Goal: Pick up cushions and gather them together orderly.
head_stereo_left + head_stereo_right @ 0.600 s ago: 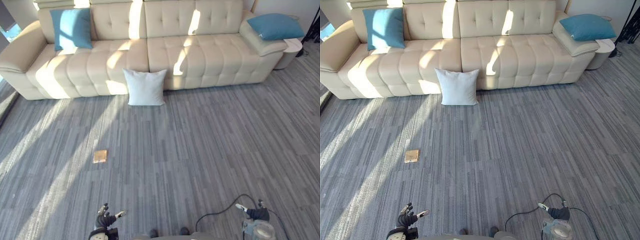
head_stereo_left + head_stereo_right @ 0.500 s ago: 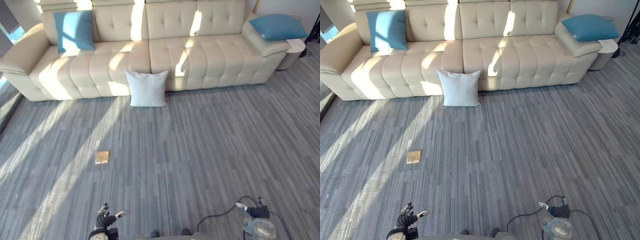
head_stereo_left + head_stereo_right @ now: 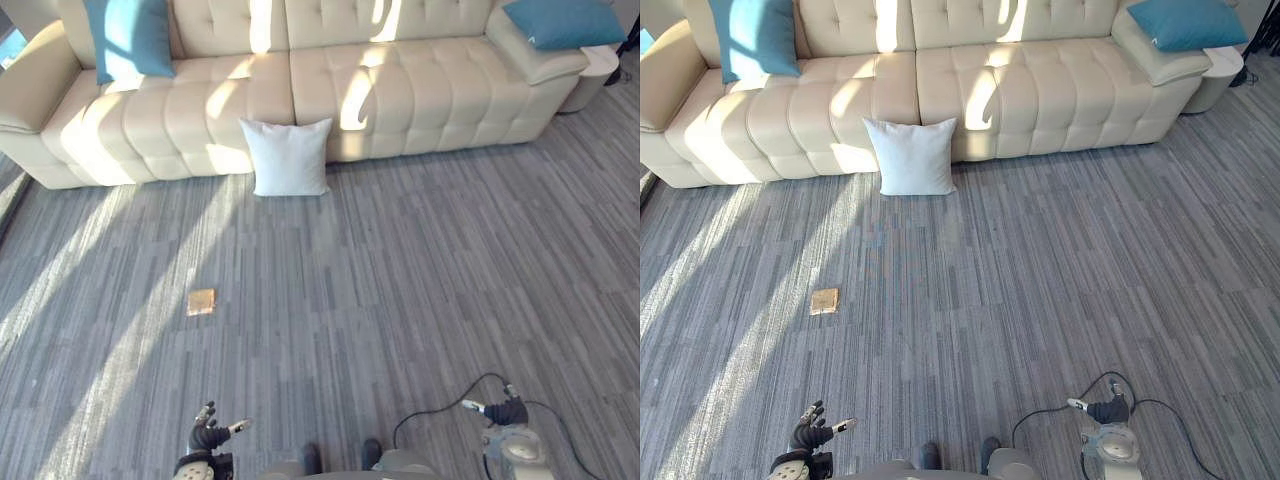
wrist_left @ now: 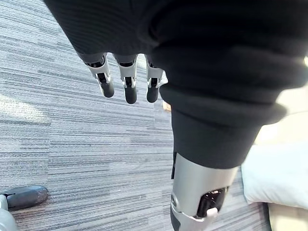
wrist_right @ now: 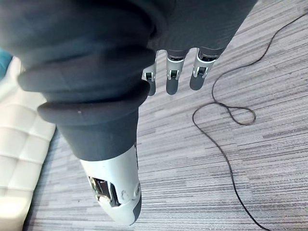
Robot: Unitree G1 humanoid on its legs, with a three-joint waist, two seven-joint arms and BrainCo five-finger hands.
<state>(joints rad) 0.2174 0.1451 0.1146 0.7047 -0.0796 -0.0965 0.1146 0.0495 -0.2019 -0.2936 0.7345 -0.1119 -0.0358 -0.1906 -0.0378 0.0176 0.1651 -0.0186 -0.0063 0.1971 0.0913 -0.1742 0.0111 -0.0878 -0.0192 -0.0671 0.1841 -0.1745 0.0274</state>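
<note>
A white cushion leans upright on the floor against the front of the cream sofa. One blue cushion stands against the sofa's back at its left end. Another blue cushion lies on the right armrest. My left hand hangs low at the bottom left, far from all cushions, fingers straight and holding nothing. My right hand hangs at the bottom right, its fingers relaxed and empty. The white cushion's edge shows in the left wrist view.
A small tan square lies on the grey striped floor, left of centre. A round white side table stands by the sofa's right end. Wide open carpet lies between me and the sofa.
The whole picture has shifted: the sofa and cushions sit higher and nearer the top edge, so the camera has moved. Both hands hang as before.
</note>
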